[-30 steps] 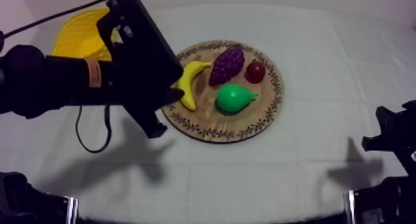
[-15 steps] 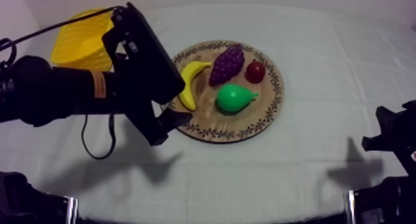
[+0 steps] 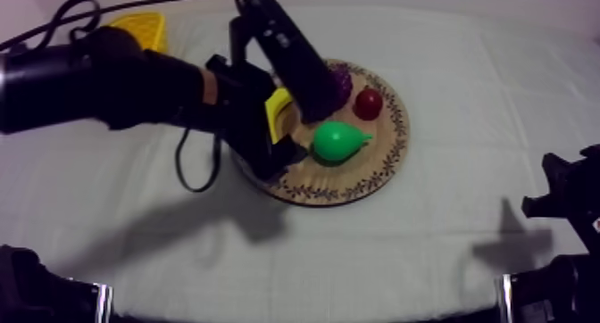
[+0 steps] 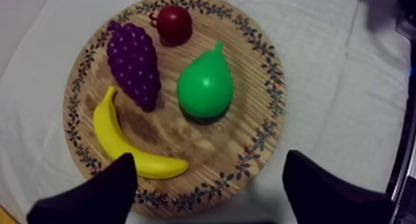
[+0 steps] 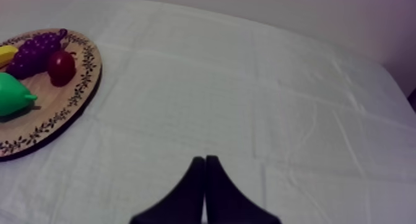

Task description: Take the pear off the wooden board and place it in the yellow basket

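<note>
Nearest, the right pincer lies closed on nothing, its two black fingers together as a narrow wedge over the grey-white clothed counter, well apart from the round wooden board with the patterned rim. The left pincer hovers over the board's near rim, spread wide and empty, one finger near the yellow toy banana, the other out past the rim. Just beyond it, around the board's middle, lies the green toy pear, untouched, stem end away from the pincer. The purple bunch of grapes lies just beside the pear, and the small red fruit sits by the far rim. Farthest, beyond the board on the left arm's side, stands the yellow basket. I judge this to be the approach before the grasp. Next, the left pincer should advance, centre over the pear's body and descend, keeping clear of the banana.
</note>
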